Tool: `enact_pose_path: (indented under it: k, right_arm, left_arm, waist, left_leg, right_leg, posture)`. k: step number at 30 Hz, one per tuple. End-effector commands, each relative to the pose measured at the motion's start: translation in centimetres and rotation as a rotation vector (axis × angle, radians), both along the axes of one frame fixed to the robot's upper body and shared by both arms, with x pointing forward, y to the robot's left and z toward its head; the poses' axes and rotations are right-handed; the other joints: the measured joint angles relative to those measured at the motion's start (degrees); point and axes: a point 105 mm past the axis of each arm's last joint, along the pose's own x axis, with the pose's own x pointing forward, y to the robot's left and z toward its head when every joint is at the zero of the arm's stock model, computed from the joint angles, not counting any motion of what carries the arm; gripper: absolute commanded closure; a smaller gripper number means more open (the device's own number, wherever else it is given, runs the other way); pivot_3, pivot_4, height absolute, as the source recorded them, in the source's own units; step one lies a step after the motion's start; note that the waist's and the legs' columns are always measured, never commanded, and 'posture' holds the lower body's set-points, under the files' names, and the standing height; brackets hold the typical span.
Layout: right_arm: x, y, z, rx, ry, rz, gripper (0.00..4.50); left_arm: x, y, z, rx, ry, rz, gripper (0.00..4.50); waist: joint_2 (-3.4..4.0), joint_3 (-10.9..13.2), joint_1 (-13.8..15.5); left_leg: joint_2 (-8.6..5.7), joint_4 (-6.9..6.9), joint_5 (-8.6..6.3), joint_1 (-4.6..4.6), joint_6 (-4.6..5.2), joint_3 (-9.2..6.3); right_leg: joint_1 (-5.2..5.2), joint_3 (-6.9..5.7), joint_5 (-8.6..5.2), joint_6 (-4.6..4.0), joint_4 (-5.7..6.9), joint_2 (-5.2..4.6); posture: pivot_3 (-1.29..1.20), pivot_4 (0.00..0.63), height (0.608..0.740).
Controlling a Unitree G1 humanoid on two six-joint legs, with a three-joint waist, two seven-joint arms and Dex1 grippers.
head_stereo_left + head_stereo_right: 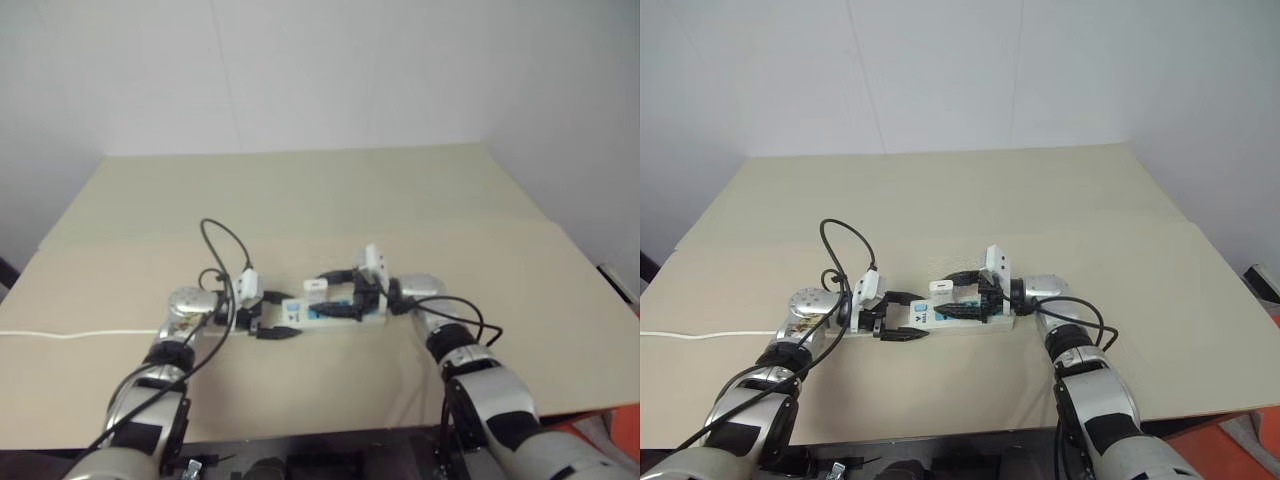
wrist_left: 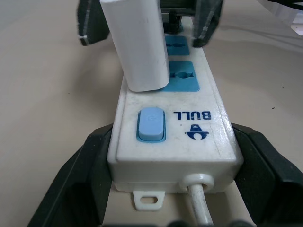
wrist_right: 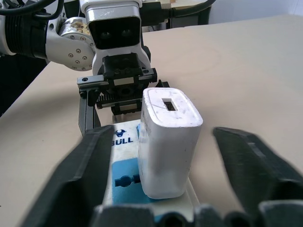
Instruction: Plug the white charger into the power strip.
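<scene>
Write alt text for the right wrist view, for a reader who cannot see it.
A white charger stands upright in a blue socket of the power strip, with the right tool open, one dark finger on each side and clear of it. Beyond the charger, the left tool clamps the strip's far end on the beige table.

The small white plastic cube-like charger (image 3: pixel 168 144) stands upright in the blue socket nearest the switch end of the long white rectangular power strip (image 2: pixel 177 137), apparently pushed fully home, though its prongs are hidden. The strip lies flat on the table, blue rocker switch up, thin white cord (image 2: pixel 201 210) trailing from that end.
</scene>
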Motion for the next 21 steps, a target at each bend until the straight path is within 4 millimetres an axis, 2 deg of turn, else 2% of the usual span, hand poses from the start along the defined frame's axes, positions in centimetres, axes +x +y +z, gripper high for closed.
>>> enact_pose_path:
  k: [1, 4, 12, 21]
  right_arm:
    - [-1.2, -1.6, -3.0, -0.069, 0.085, 0.002, 0.04]
    - [-1.1, -1.7, -2.0, -0.05, 0.015, 0.015, 0.04]
    - [0.1, -0.9, 2.7, -0.006, -0.03, 0.057, 0.04]
    - [0.5, 0.0, 4.1, 0.01, -0.015, 0.037, 0.04]
  left_arm:
    - [-0.1, -0.5, 0.6, 0.016, -0.043, -0.047, 1.24]
    - [0.0, -0.6, 0.7, 0.017, -0.045, -0.048, 1.24]
    - [0.1, -0.7, 0.8, 0.02, -0.05, -0.052, 1.24]
    - [0.0, -0.7, 0.6, 0.02, -0.051, -0.05, 1.24]
  waist:
    - [0.0, 0.0, 0.07]
    - [0.0, 0.0, 0.15]
    - [0.06, 0.1, 0.22]
    - [0.17, 0.23, 0.19]
  left_leg:
    - [0.0, 0.0, 0.0, -0.01, 0.0, 0.0]
    - [-0.01, 0.0, 0.0, -0.03, 0.0, -0.01]
    - [-0.03, 0.0, 0.0, -0.14, 0.0, -0.01]
    - [-0.03, -0.01, 0.0, -0.22, 0.0, 0.0]
  right_leg:
    - [0.0, 0.0, 0.0, 0.0, -0.01, 0.0]
    - [0.0, -0.02, 0.0, 0.01, -0.04, -0.01]
    - [-0.08, -0.03, -0.01, 0.01, -0.1, -0.03]
    - [-0.16, -0.03, -0.01, 0.01, -0.13, -0.04]
  posture:
    - [0.0, 0.15, 0.74]
    - [0.0, 0.15, 0.74]
    - [0.0, 0.15, 0.74]
    - [0.0, 0.15, 0.74]
